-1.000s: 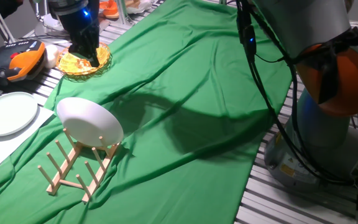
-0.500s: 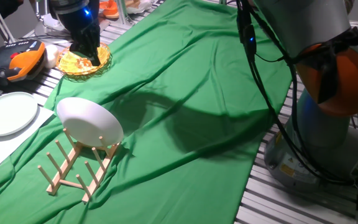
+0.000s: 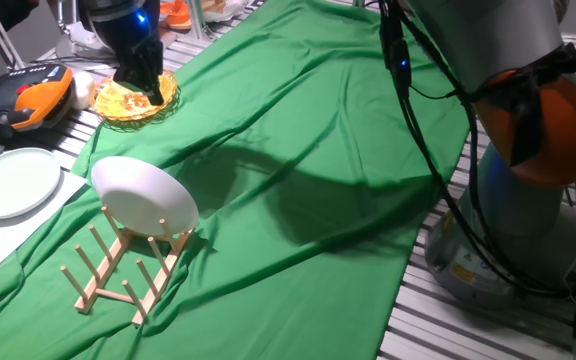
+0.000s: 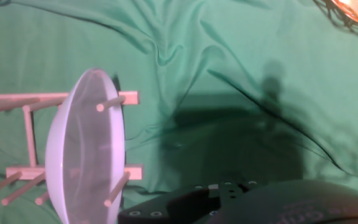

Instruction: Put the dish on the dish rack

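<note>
The dish (image 3: pixel 146 197), a plain white round bowl, stands tilted on edge between the pegs at the far end of the light-wood dish rack (image 3: pixel 118 270) on the green cloth. In the hand view the dish (image 4: pixel 89 149) stands upright in the rack (image 4: pixel 28 134), seen from above. My gripper (image 3: pixel 140 88) is at the back left, well away from the dish and in front of the orange-yellow woven basket (image 3: pixel 133 100). Its dark fingers hold nothing that I can see, and their gap does not show. Of the hand, the hand view shows only the dark body.
A paler flat-rimmed plate (image 3: pixel 13 182) lies on a white sheet at the left edge. An orange-and-black device (image 3: pixel 28 100) lies at the back left. The arm's base (image 3: pixel 528 150) and cables stand at the right. The green cloth (image 3: pixel 318 150) is wrinkled.
</note>
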Tool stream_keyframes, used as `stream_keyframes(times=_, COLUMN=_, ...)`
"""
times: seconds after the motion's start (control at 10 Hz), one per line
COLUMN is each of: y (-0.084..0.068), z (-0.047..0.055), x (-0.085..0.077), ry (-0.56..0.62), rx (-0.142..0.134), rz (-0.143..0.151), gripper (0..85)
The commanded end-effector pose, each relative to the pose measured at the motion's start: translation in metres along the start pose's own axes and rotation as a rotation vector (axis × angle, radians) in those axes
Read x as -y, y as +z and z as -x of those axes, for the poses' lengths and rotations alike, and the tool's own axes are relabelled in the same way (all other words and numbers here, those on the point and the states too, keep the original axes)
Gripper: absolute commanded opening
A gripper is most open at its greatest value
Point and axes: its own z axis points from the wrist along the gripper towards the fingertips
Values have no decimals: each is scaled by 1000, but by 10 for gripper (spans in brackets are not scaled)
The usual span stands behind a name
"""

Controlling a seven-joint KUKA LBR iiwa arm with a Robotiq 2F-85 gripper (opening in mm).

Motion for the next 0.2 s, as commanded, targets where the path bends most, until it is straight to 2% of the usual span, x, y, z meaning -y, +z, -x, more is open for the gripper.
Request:
stream_keyframes(times=0.0, y=0, z=0, x=0, ry=-2, rx=1, rz=-1, gripper=0)
stream_keyframes(times=0.1, y=1, z=1, x=-1, ry=-4, rx=-4, rz=4, gripper=0)
